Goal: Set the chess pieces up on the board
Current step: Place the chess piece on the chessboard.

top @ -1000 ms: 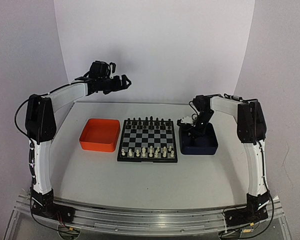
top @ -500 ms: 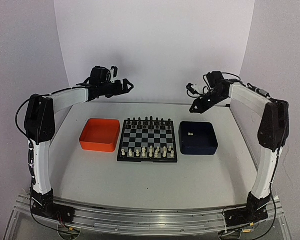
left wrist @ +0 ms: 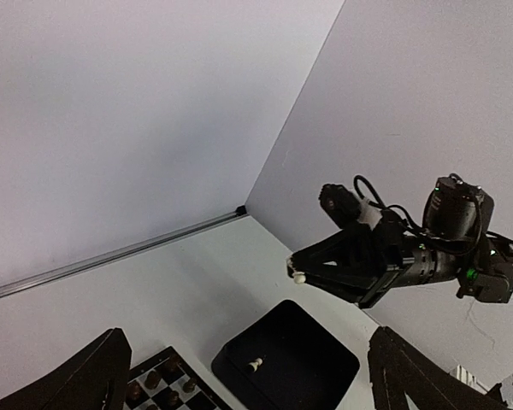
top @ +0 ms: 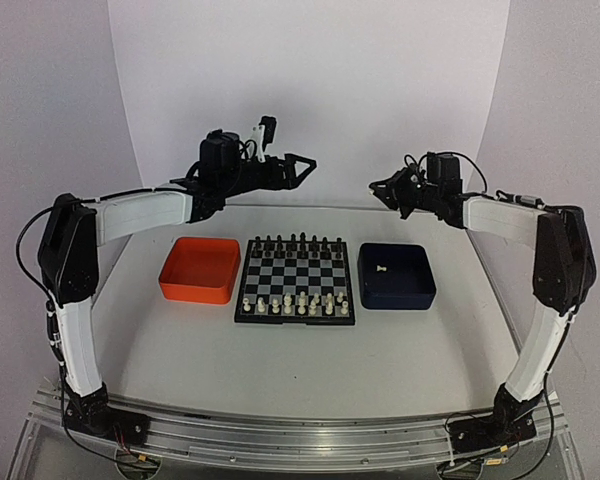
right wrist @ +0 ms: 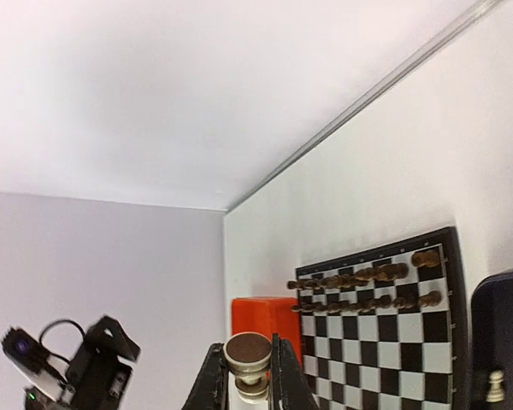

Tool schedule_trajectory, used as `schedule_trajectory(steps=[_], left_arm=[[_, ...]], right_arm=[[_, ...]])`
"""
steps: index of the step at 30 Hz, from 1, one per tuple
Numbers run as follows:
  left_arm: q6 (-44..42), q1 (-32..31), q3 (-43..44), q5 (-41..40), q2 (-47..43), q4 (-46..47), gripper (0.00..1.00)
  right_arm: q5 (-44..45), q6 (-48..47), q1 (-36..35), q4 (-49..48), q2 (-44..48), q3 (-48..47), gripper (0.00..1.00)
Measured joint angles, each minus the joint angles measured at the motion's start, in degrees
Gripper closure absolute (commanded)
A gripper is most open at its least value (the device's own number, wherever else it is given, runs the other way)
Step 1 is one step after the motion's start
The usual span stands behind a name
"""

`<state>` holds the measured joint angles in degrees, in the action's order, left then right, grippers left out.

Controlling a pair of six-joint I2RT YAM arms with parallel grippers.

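Observation:
The board (top: pixel 295 272) lies at the table's middle, with cream-white chess pieces (top: pixel 296 301) in its near rows and black pieces in its far rows. My right gripper (top: pixel 379 187) is raised above the table behind the dark blue tray (top: pixel 420 290). It is shut on one cream-white piece (right wrist: pixel 248 352), whose round base faces the wrist camera. The left wrist view shows this piece (left wrist: pixel 299 277) at the fingertips. One more cream-white piece (top: pixel 381 268) lies in the blue tray, also in the left wrist view (left wrist: pixel 255 364). My left gripper (top: pixel 302 165) is open, empty and high behind the board.
An orange tray (top: pixel 200 270) stands left of the board and shows in the right wrist view (right wrist: pixel 265 314). Black pieces (top: pixel 294 243) fill the board's far rows. The two grippers face each other in the air, a short gap apart.
My right gripper rose out of the blue tray with a cream piece and swung up and back. My left arm reached right, towards the middle, staying high.

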<state>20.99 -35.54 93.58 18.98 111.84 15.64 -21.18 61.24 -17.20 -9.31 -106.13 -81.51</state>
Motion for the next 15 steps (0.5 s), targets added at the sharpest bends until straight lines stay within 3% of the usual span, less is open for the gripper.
schedule_trajectory(steps=[5,15], left_arm=[[-0.4,-3.4,0.3,0.2,0.3,1.9,0.08],[-1.5,-9.4,2.3,0.6,5.4,2.6,0.21]], right_arm=[[4.2,12.8,-3.2,-5.9,0.7,4.8,1.00],[7.7,24.7,-9.0,-8.2,3.5,8.5,1.00]])
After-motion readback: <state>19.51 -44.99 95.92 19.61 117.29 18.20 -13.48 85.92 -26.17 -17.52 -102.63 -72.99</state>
